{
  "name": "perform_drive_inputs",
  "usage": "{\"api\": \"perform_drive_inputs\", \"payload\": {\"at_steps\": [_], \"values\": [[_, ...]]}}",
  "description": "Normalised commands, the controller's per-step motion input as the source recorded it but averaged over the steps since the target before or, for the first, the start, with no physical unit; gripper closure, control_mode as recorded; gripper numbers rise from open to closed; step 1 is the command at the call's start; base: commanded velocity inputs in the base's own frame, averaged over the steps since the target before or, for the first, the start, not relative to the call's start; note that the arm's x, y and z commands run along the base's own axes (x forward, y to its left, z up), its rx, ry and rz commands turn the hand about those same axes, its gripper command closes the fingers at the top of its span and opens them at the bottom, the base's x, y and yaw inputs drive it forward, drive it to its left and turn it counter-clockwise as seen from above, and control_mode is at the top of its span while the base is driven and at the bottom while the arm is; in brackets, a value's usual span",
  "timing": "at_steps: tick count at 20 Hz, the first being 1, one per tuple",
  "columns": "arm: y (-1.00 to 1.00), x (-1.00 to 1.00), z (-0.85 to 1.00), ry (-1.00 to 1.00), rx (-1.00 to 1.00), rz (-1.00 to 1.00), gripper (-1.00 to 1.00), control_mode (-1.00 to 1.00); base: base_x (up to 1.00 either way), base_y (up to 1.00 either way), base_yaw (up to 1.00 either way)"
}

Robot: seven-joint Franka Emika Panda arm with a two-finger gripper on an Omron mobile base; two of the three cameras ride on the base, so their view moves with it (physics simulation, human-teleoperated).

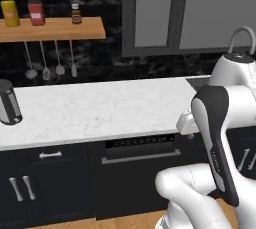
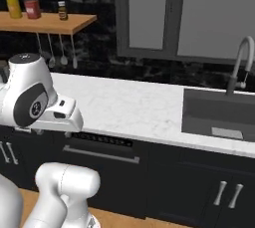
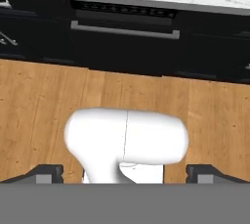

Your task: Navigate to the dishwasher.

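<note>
We have the dishwasher point(image 1: 140, 173) straight ahead of us, set under the white marble worktop point(image 1: 100, 108), between the black cabinet doors point(image 1: 45, 183) on one side and the sink point(image 2: 219, 112) cabinet on the other. In the hand view it sits across the wooden floor point(image 3: 44, 100), near but not touching our base.

Its front is a flat black panel point(image 3: 124, 49), and we judge it rigid and heavy on its hinge, likely to swing down rather than lift. The smooth face offers no purchase; the one sensible hold is the long silver bar handle point(image 3: 124, 31) just below the vent strip point(image 2: 102, 140), taken near its middle so the pull stays even.

Our end effector point(image 3: 124, 174) carries nothing; its fingertips point(image 3: 46, 173) stand well apart at the bottom of the hand view, spread wide.

We judge the approach nearly done, the panel roughly centred before us.
</note>
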Motion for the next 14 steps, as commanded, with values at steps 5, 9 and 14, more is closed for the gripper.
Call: {"api": "perform_drive_inputs", "payload": {"at_steps": [5,9,14], "values": [[0.0,0.0,0.0,0.0,0.0,0.0,-1.0,1.0,0.49,-0.15,-0.03],[0.0,0.0,0.0,0.0,0.0,0.0,-1.0,1.0,0.64,-0.19,-0.04],[0.0,0.0,0.0,0.0,0.0,0.0,-1.0,1.0,0.62,-0.28,-0.07]]}}
